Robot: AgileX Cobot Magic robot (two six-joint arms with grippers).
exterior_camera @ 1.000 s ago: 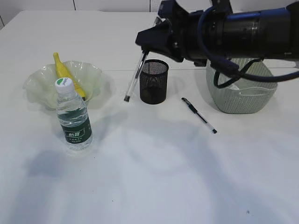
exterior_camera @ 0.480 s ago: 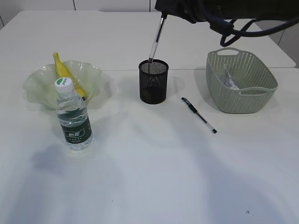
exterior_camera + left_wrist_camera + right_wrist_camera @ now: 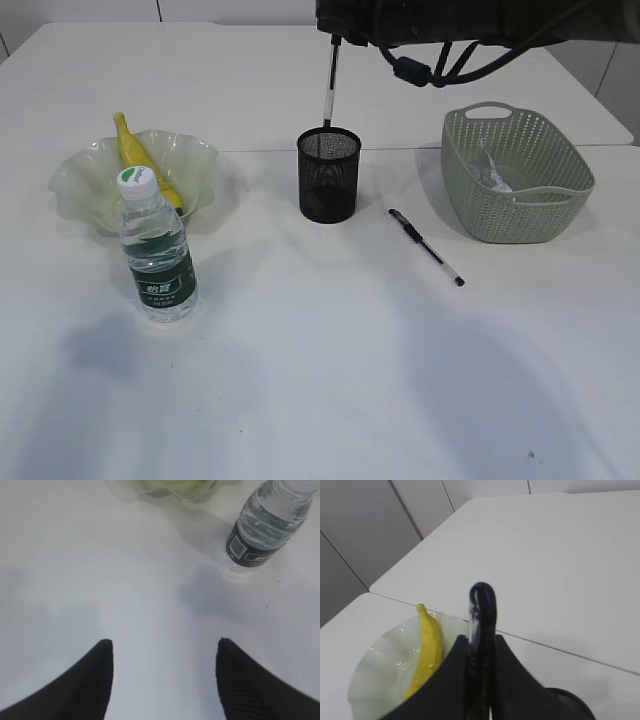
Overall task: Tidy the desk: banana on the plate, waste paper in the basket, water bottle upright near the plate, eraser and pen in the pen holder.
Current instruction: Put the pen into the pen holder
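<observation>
My right gripper [image 3: 337,36] is shut on a pen [image 3: 329,88] and holds it upright, its lower tip at the rim of the black mesh pen holder [image 3: 329,176]. In the right wrist view the fingers [image 3: 460,665] clamp the pen [image 3: 481,605], with the holder's rim [image 3: 575,703] below. A second black pen [image 3: 426,247] lies on the table right of the holder. The banana [image 3: 140,160] lies in the pale green plate [image 3: 75,185]. The water bottle [image 3: 157,250] stands upright in front of the plate. My left gripper [image 3: 165,642] is open and empty above bare table. No eraser shows.
A grey-green basket [image 3: 545,210] stands at the right with crumpled paper [image 3: 487,170] inside. The bottle [image 3: 265,530] and plate edge [image 3: 170,486] lie ahead of the left gripper. The banana [image 3: 429,650] shows beyond the right gripper.
The pen swung from tilted beside the holder's left side to upright over its opening. The right arm moved level to the top of the exterior view, uncovering the basket.
</observation>
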